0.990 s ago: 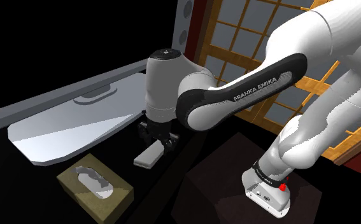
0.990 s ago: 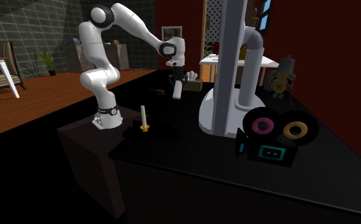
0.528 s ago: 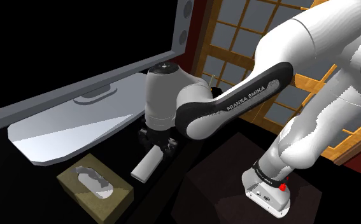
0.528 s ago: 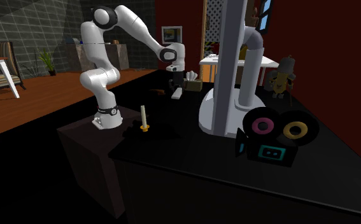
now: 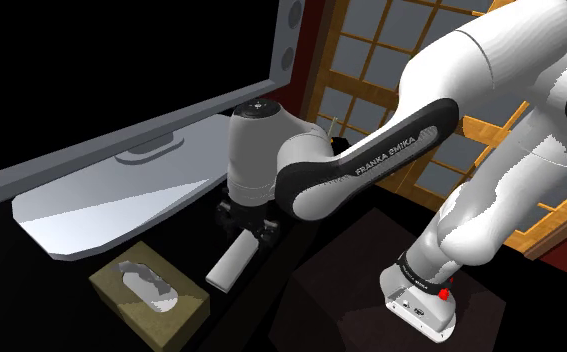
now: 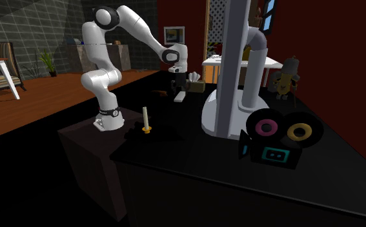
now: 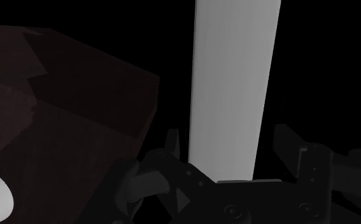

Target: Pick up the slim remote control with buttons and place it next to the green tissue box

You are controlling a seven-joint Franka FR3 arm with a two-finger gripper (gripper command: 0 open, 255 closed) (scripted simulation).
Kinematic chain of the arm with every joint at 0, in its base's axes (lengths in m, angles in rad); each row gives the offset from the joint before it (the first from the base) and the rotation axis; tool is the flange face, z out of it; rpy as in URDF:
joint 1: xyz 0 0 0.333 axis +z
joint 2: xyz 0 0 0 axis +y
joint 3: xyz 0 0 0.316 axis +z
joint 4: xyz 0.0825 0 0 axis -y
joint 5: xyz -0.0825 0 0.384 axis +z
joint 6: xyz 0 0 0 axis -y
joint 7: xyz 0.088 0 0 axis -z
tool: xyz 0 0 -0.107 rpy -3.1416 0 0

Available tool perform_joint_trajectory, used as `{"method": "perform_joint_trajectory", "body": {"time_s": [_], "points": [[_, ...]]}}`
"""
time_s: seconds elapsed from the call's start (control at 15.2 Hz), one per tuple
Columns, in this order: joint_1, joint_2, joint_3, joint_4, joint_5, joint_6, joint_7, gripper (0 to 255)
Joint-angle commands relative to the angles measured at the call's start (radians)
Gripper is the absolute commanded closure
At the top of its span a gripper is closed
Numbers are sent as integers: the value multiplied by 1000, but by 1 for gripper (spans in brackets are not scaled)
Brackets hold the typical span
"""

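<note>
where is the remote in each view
Shoulder view: the remote is a pale bar slanting from under the gripper, right of the tissue box.
Second exterior view: small pale bar under the gripper, left of the tissue box.
Wrist view: long grey bar between the open fingers.
Shared landmark: the black gripper.

All three views are dimly rendered. In the shoulder view the white arm (image 5: 371,165) is evenly lit and softly shaded underneath. In the second exterior view the tabletop (image 6: 188,155) is swallowed in near-black, while the wooden floor (image 6: 39,103) is warmly lit. In the wrist view the remote (image 7: 233,83) is shown as flat pale grey, and the tool (image 7: 226,143) is barely told from the darkness.
</note>
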Motion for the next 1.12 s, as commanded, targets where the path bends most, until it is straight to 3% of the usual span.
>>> {"method": "perform_joint_trajectory", "body": {"time_s": [0.0,0.26,0.53,1.06], "points": [[0,0,0,0,0,0,0,0],[0,0,0,0,0,0,0,0],[1,-91,-12,62,71,-132,-53,0],[2,-91,-13,62,70,-132,-53,0]]}}
